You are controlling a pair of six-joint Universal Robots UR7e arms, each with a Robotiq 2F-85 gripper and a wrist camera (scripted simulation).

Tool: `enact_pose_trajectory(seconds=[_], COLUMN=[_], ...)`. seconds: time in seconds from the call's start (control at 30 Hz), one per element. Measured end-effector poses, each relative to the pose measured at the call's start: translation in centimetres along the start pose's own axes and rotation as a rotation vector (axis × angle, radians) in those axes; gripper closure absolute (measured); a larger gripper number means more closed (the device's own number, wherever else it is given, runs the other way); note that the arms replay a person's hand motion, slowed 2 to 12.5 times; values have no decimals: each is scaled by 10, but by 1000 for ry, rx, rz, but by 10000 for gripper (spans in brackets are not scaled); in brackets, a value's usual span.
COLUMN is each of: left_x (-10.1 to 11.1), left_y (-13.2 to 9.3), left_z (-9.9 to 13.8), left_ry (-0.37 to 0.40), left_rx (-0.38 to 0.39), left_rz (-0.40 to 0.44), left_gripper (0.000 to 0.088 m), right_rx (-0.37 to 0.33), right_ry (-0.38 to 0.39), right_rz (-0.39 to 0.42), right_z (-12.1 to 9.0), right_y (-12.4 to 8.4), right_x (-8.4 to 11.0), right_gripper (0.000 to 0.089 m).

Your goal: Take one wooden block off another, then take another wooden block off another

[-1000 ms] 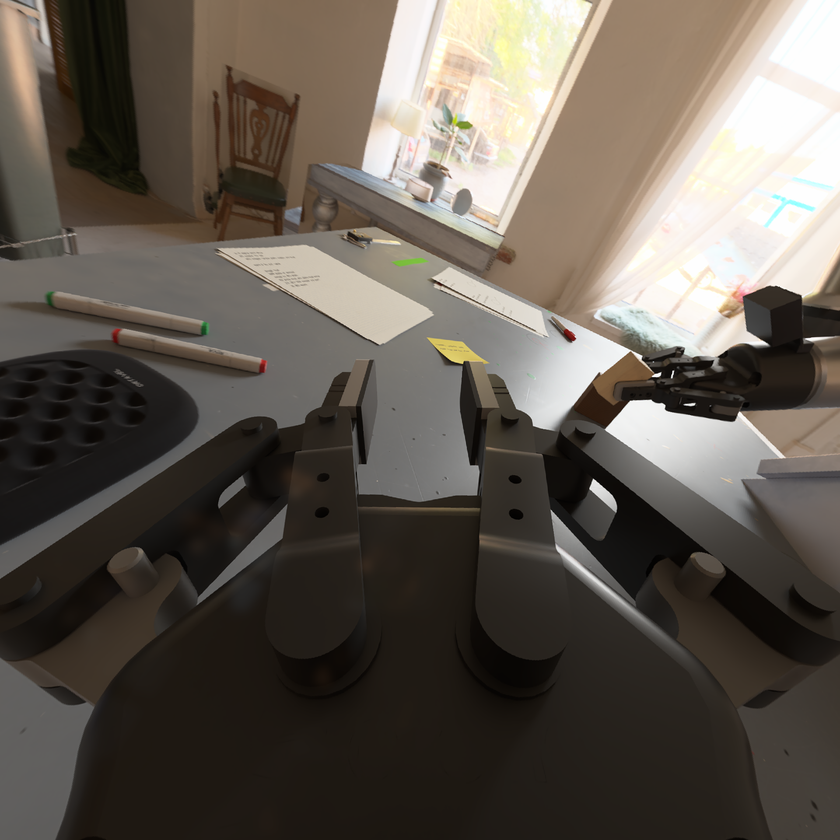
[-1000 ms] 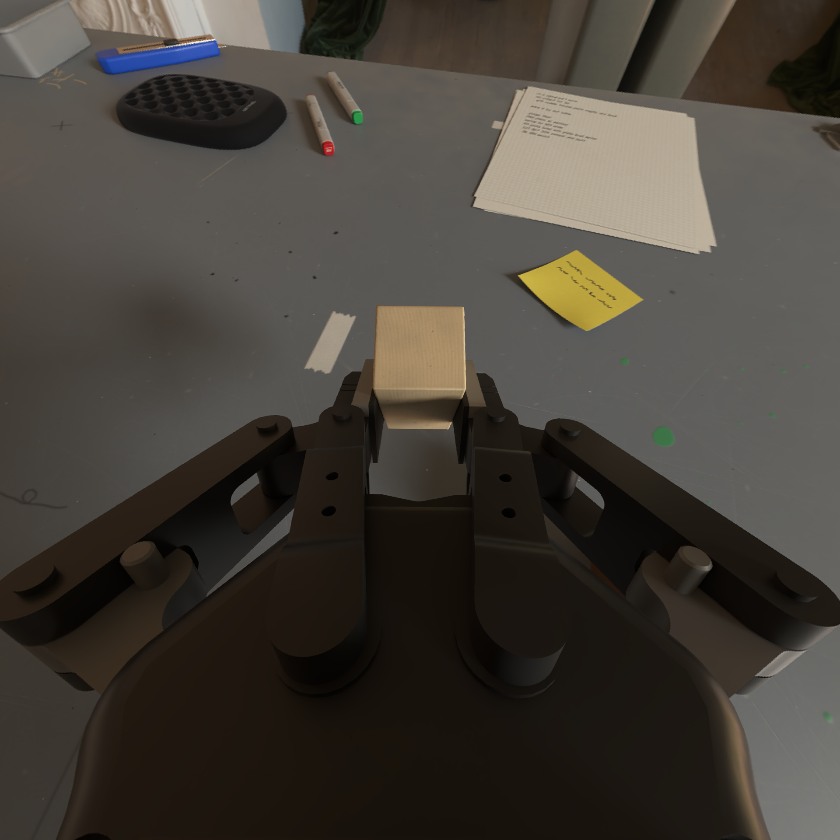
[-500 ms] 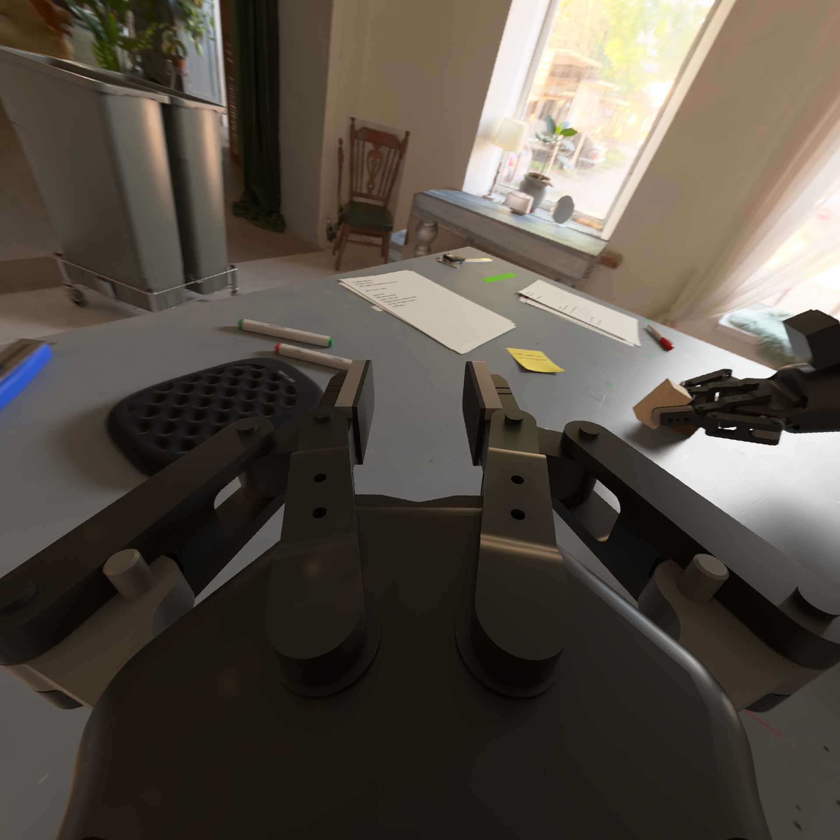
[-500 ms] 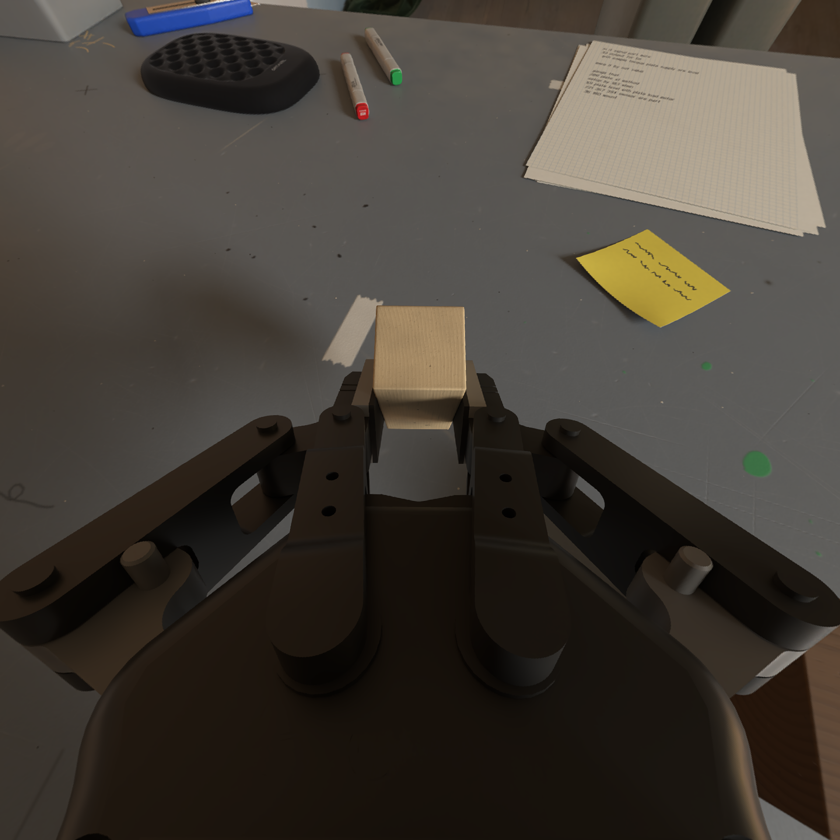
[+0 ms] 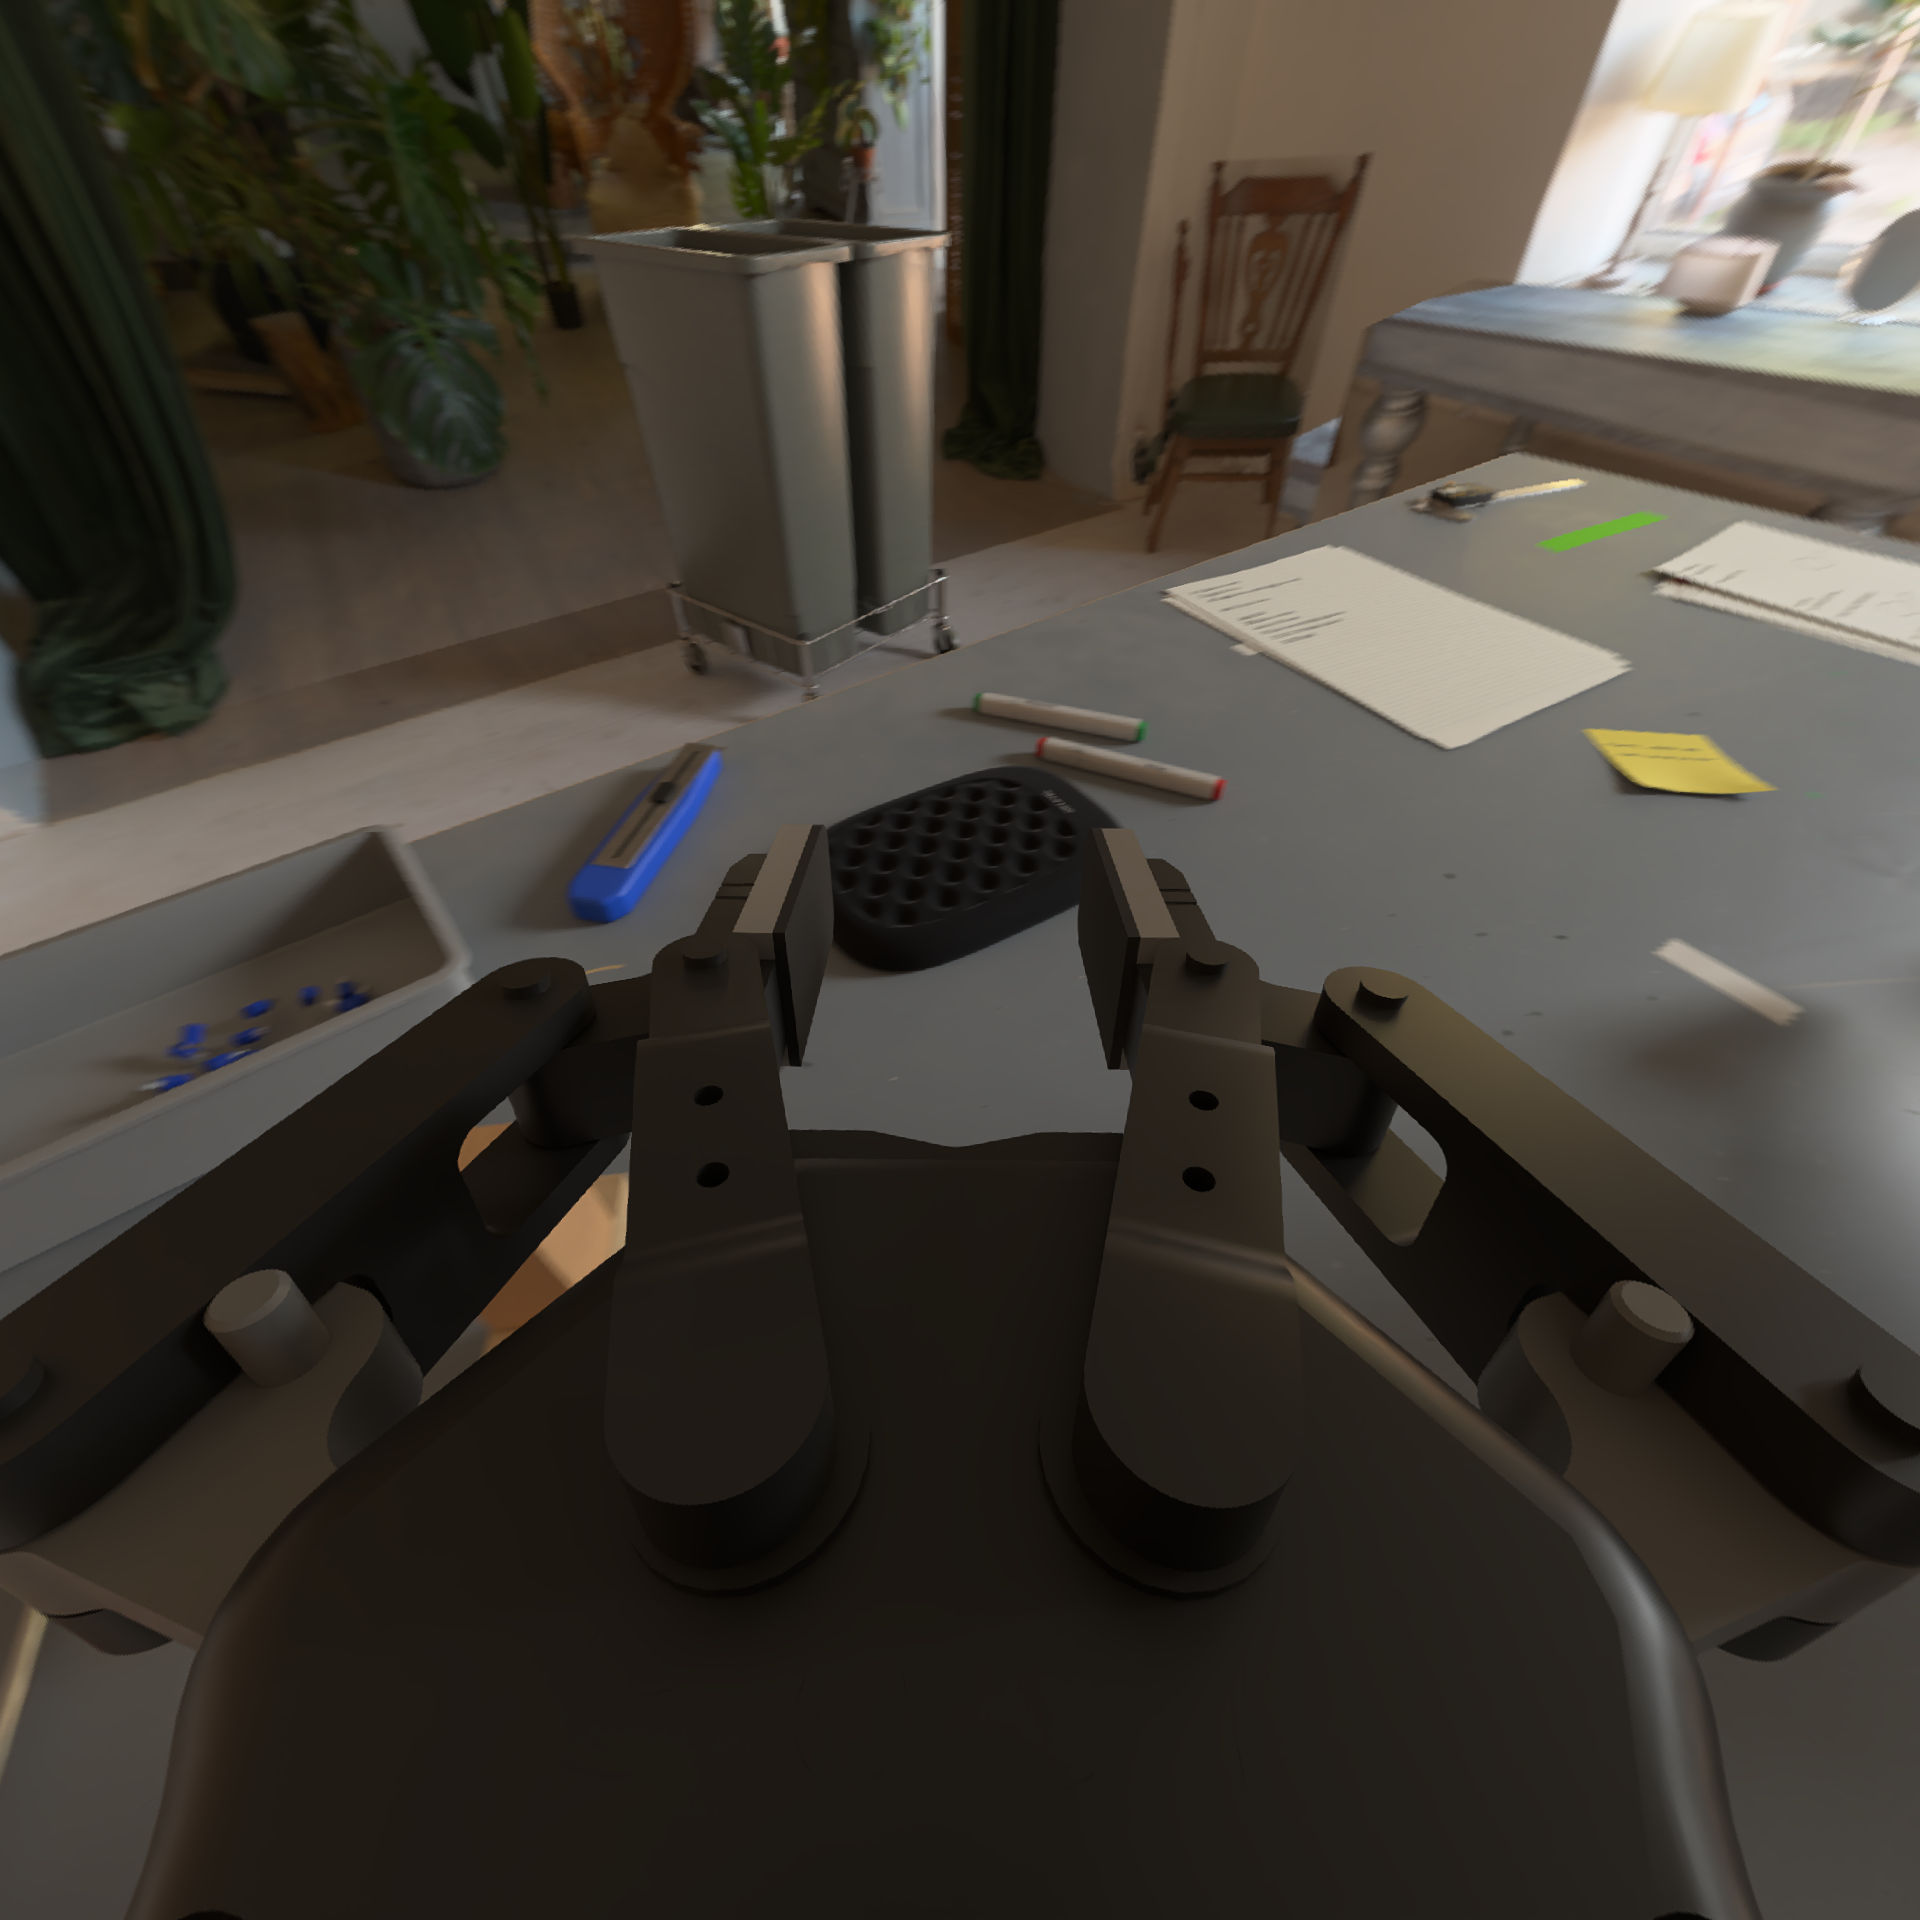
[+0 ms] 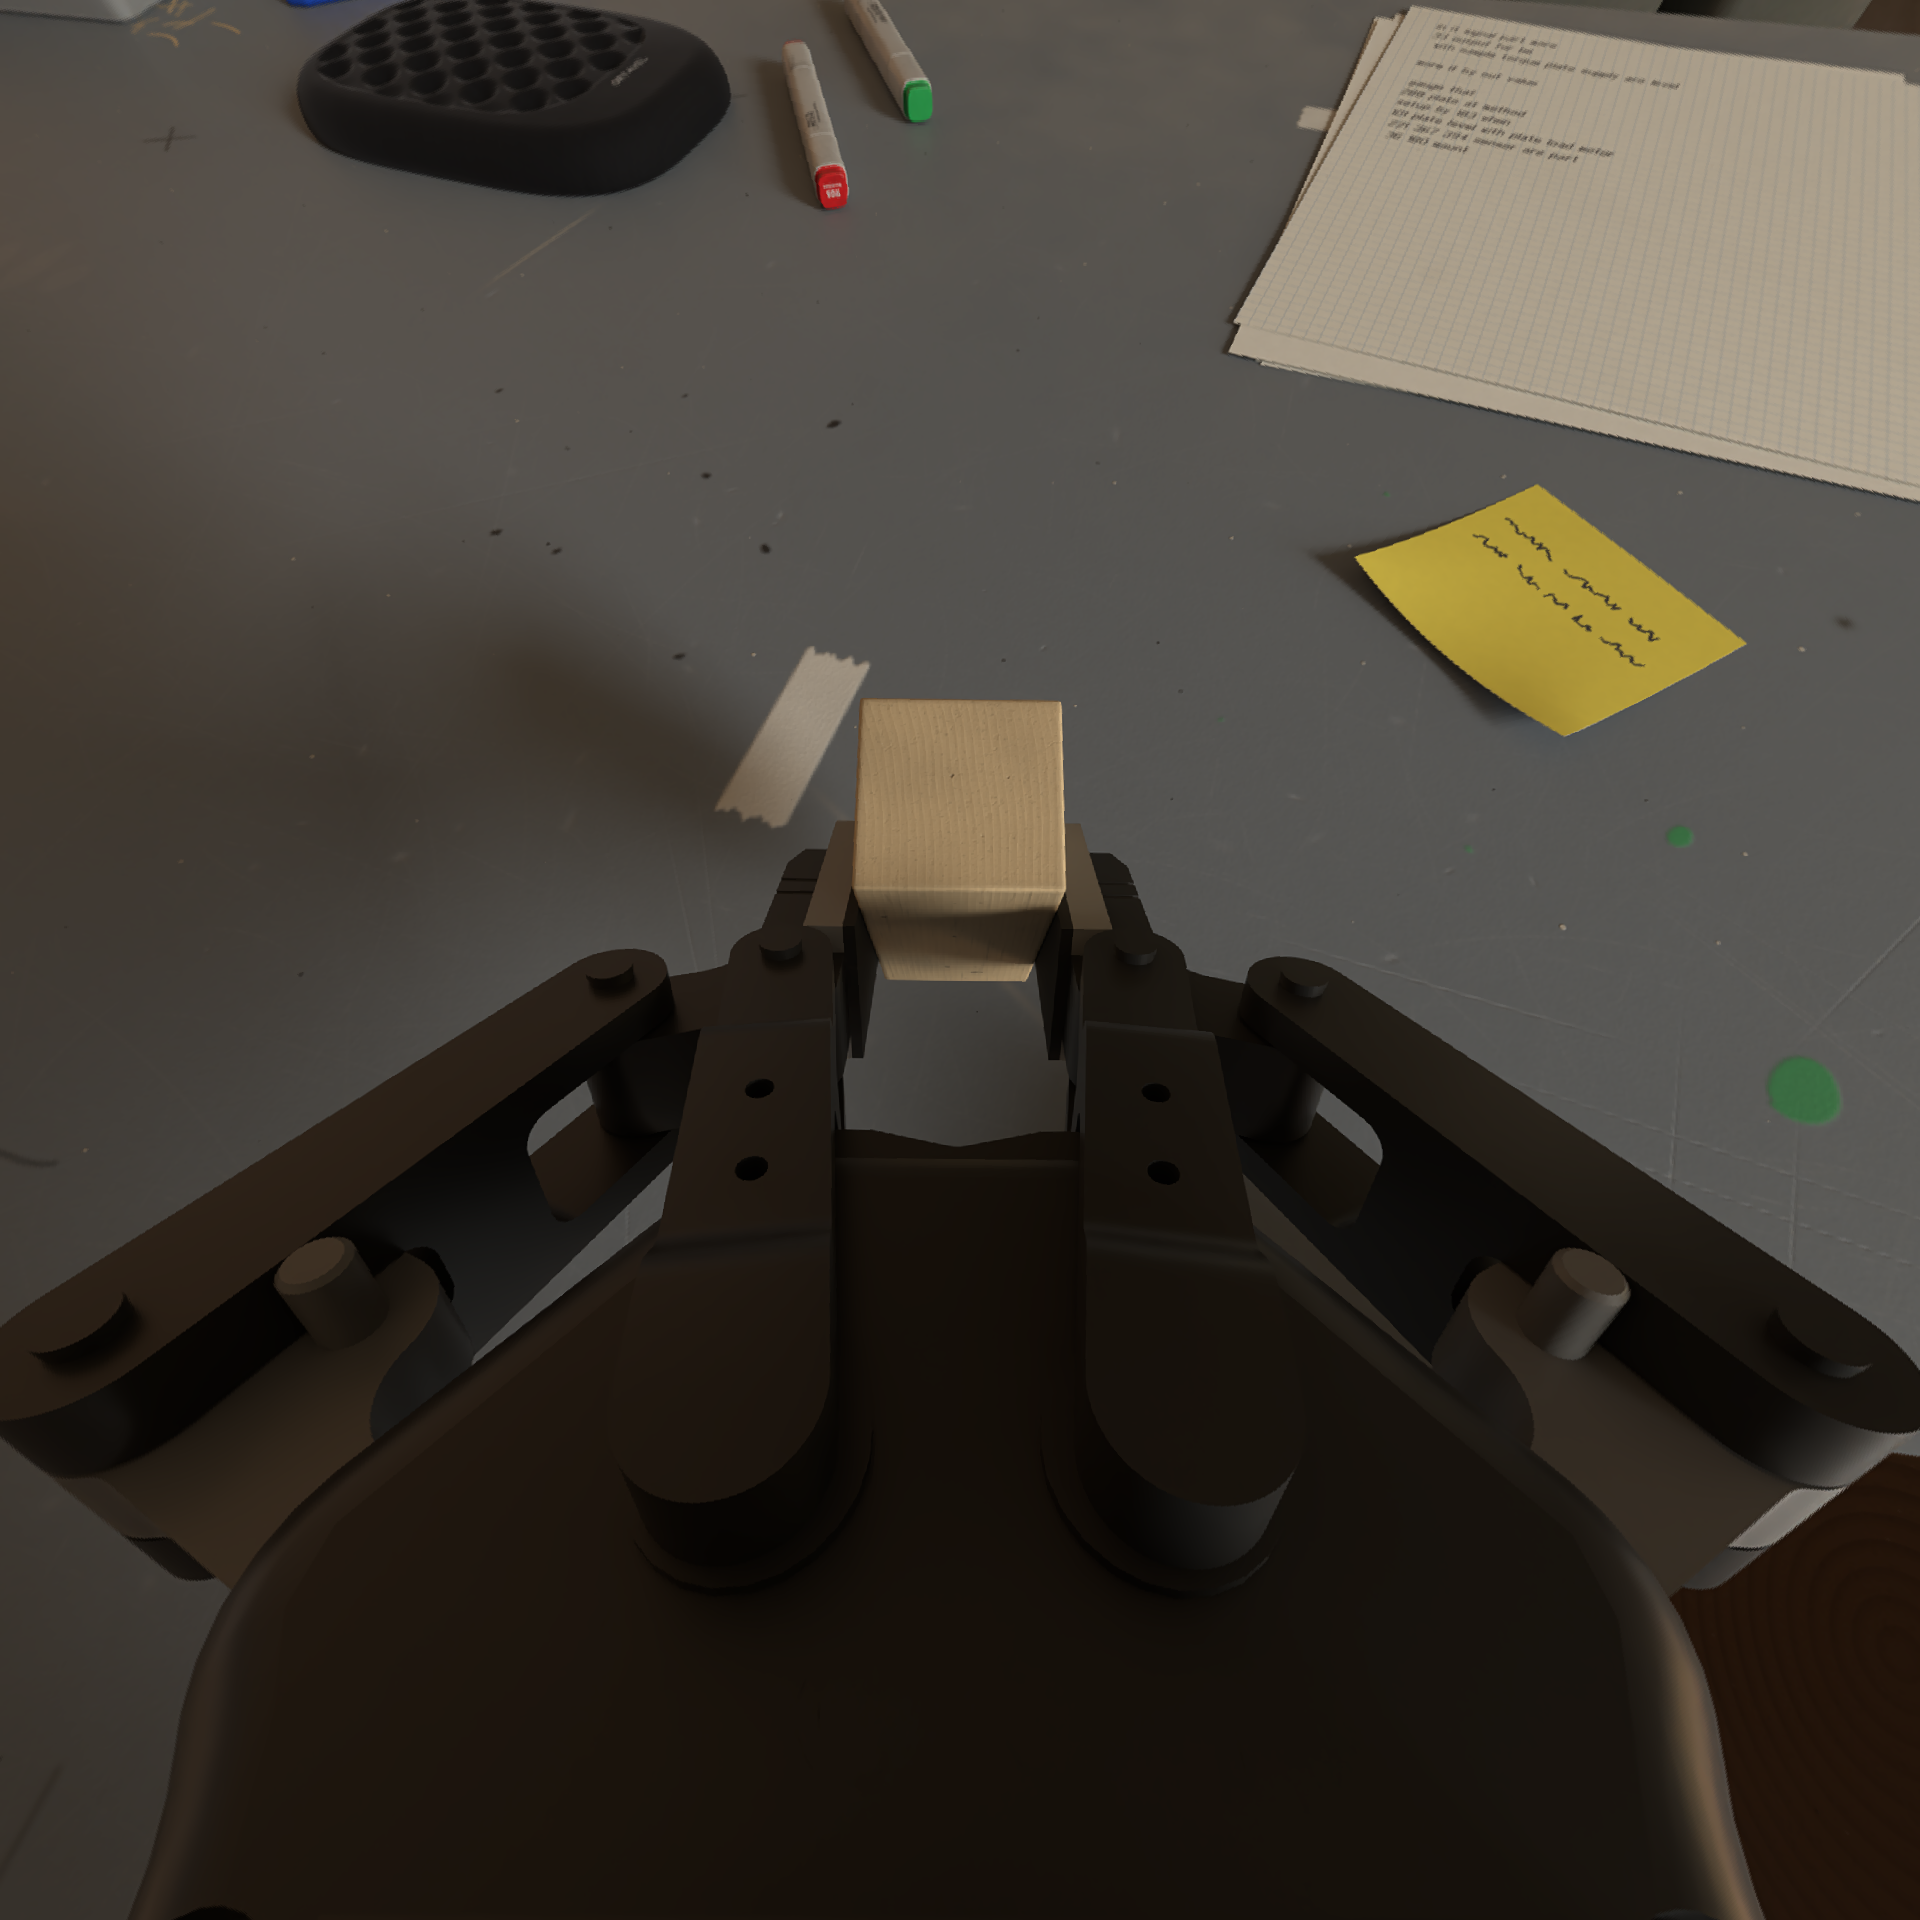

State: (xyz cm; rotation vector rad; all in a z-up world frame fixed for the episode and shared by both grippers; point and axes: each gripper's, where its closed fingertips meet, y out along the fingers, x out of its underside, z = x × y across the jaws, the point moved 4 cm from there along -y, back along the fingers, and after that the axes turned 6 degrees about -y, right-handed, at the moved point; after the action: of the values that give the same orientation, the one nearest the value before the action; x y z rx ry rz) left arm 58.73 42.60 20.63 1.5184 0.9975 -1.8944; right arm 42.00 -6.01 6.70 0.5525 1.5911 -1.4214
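Observation:
My right gripper (image 6: 961,883) is shut on a pale wooden block (image 6: 961,810) and holds it above the grey table (image 6: 416,520), just right of a strip of tape (image 6: 795,748). My left gripper (image 5: 956,904) is open and empty, above the table and facing a black perforated pad (image 5: 966,831). A patch of tan wood (image 5: 551,1247) shows beneath its left linkage; I cannot tell its shape. The right gripper and its block are out of the left wrist view.
Around the pad lie two markers (image 5: 1127,769), a blue utility knife (image 5: 649,836) and a grey tray (image 5: 312,894) holding small blue bits. Paper sheets (image 6: 1621,239) and a yellow note (image 6: 1548,608) lie to the right. The table's edge is at the right wrist view's lower right.
The left wrist view has swung left: the right gripper and its block left the view, the tray and knife came in. The right gripper shifted slightly, still holding the block.

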Motion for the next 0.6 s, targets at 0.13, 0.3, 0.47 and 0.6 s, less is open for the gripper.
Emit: enact_pose_trajectory(seconds=[0.13,0.3,0.47,0.6], left_x=[-3,-1,6,13], left_y=[-11,-21,-25,-24], left_z=[-21,-43,-59,-65], left_ry=[33,54,52,40], left_rx=[-109,-211,-252,-246], left_rz=[-21,-69,-137,-197], left_gripper=[435,407,370,340], right_rx=[5,3,-18,-33], right_ry=[-2,5,14,18], right_rz=[16,21,12,6], right_z=[2,5,5,4], right_y=[1,2,3,4], right_x=[-2,-2,-2,-2], right_gripper=[629,629,629,629])
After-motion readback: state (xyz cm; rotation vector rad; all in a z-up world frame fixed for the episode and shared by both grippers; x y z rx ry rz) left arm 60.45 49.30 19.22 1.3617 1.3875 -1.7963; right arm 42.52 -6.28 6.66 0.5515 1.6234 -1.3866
